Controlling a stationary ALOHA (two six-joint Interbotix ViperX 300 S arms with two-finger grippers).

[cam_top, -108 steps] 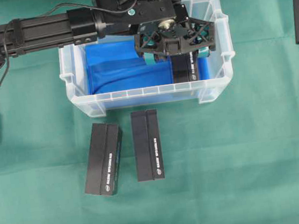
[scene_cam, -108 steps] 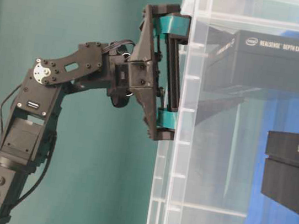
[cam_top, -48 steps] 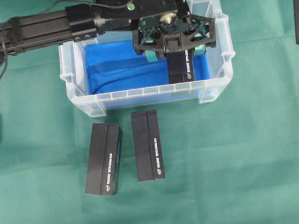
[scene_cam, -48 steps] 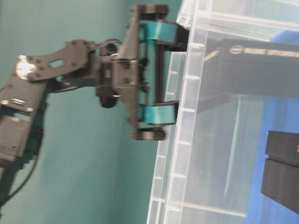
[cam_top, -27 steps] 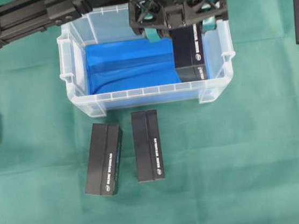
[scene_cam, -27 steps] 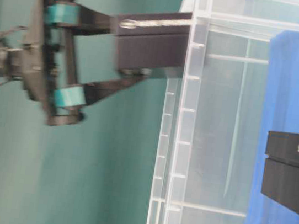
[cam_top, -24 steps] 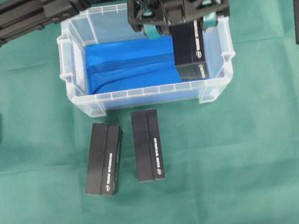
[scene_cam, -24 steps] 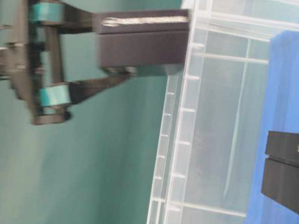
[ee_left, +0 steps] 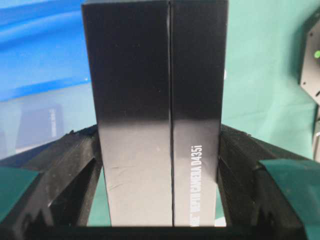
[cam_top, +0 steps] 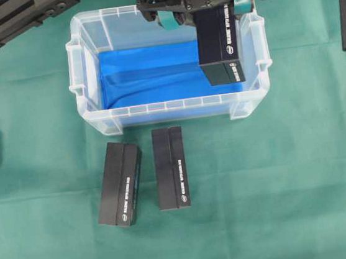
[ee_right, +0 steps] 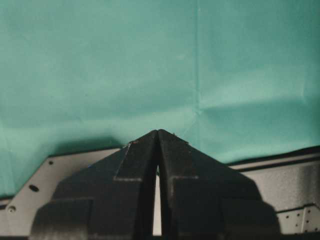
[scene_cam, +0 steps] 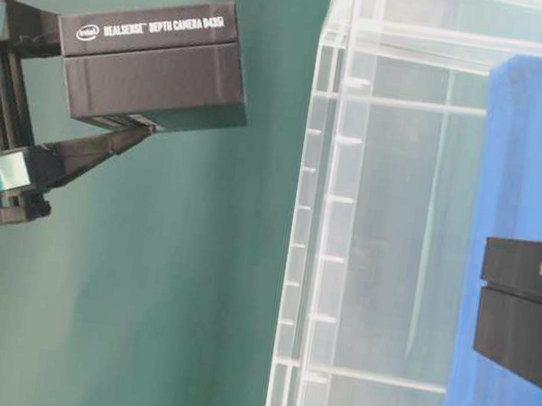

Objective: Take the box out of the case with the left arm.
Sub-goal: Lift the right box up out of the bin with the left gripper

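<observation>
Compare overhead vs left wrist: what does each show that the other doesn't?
Only overhead: the whole clear case with its blue lining, two more black boxes on the green cloth in front of it, one angled and one straight, and the held box hanging above the case's right end.

Only left wrist: a close look at the left gripper, both fingers pressed against the box's long sides, and the lid seam.

Both: the black box clamped in the left gripper, with its white lettering, the blue lining and the green cloth.

The left arm (cam_top: 16, 15) is black, its open-frame hand (scene_cam: 23, 98) teal-padded.
</observation>
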